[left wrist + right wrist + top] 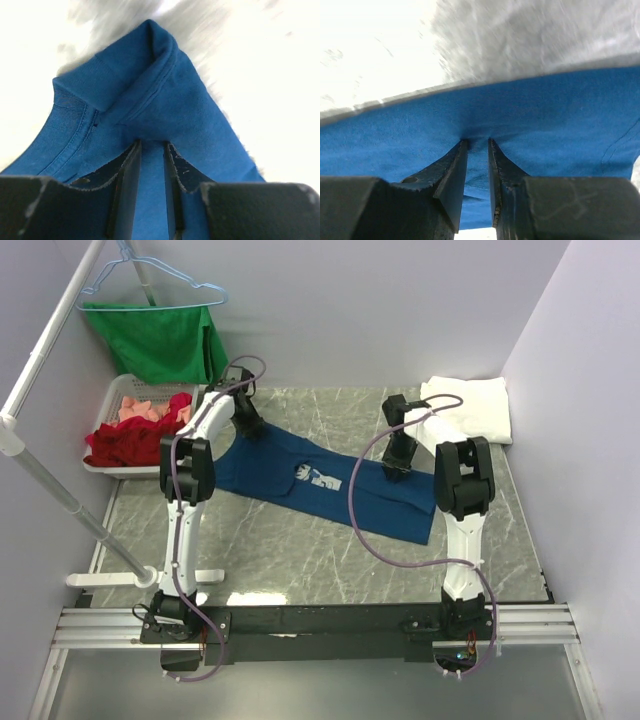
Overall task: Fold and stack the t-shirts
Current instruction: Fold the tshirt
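Jaws, left gripper (151,145): part open over the blue cloth, just beside the ribbed collar.
Jaws, right gripper (477,141): part open on the far edge of the same cloth, which bunches a little at the tips.
Navy blue cotton t-shirt with a white square print (262,472): lies as a long band slanting across the grey marbled desk (300,560), print upward, one arm at each end.
Plain white cotton t-shirt (470,405): folded, at the far right corner of the desk.
Handling: light, soft and limp, I judge. It should sag between the two holds and may slip out if only one layer is pinched.
Where to hold: at the seamed edges, collar end and hem end, taking all layers.
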Robot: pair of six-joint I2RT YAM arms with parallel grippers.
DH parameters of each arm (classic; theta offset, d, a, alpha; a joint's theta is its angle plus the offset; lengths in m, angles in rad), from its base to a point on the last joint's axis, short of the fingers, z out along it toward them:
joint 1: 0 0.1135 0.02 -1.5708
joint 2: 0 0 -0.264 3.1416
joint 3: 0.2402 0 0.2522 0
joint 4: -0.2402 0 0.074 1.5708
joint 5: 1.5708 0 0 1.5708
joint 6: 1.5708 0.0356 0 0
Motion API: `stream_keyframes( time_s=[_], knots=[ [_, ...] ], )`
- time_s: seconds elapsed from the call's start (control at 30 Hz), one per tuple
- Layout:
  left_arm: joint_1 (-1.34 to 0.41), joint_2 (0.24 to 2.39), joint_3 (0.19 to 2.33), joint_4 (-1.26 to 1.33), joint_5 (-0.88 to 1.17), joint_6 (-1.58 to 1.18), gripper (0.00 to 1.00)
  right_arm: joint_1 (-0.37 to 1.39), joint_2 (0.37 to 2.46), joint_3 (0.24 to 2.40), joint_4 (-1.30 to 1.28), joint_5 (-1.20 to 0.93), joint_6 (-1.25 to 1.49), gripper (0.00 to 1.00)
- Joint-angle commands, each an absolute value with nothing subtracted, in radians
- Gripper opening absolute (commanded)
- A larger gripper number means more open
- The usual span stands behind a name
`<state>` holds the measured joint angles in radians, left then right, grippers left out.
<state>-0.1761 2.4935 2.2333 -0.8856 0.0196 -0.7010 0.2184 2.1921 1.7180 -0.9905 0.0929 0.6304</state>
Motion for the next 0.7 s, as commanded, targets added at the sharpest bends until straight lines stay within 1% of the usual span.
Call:
stream_keyframes(
  time_s=[0.0,0.07,0.2,0.23,0.3,0.33,0.4,0.47,0.5,0.57,0.6,0.67],
  knots=[
    [-0.155,2.599,2.273,-0.74,0.112,-0.698,0.33,0.212,2.232,1.76,-0.963,0.1,0.615,0.3],
    [-0.152,2.579,2.241,-0.661,0.15,-0.675,0.33,0.209,2.215,1.744,-0.954,0.098,0.609,0.3],
    [-0.152,2.507,2.186,-0.614,0.137,-0.652,0.33,0.212,2.139,1.688,-0.924,0.112,0.6,0.3],
    [-0.152,2.481,2.14,-0.601,0.135,-0.637,0.33,0.21,2.122,1.68,-0.92,0.118,0.597,0.3],
    [-0.152,2.387,2.073,-0.531,0.129,-0.627,0.33,0.21,2.071,1.655,-0.908,0.133,0.588,0.31],
    [-0.152,2.353,2.006,-0.502,0.133,-0.62,0.33,0.21,2.048,1.643,-0.901,0.138,0.571,0.31],
    [-0.152,2.267,1.953,-0.443,0.135,-0.612,0.34,0.212,1.973,1.602,-0.864,0.135,0.537,0.31],
    [-0.152,2.202,1.905,-0.423,0.14,-0.598,0.35,0.213,1.919,1.571,-0.839,0.152,0.499,0.4],
    [-0.152,2.183,1.892,-0.404,0.143,-0.592,0.35,0.213,1.872,1.542,-0.822,0.169,0.473,0.47],
    [-0.152,2.14,1.862,-0.397,0.143,-0.581,0.36,0.213,1.836,1.508,-0.815,0.189,0.453,0.56],
    [-0.152,2.131,1.855,-0.405,0.14,-0.578,0.36,0.215,1.812,1.499,-0.812,0.198,0.437,0.64],
    [-0.152,2.114,1.852,-0.422,0.121,-0.575,0.37,0.215,1.795,1.462,-0.807,0.21,0.427,0.68]
  ],
)
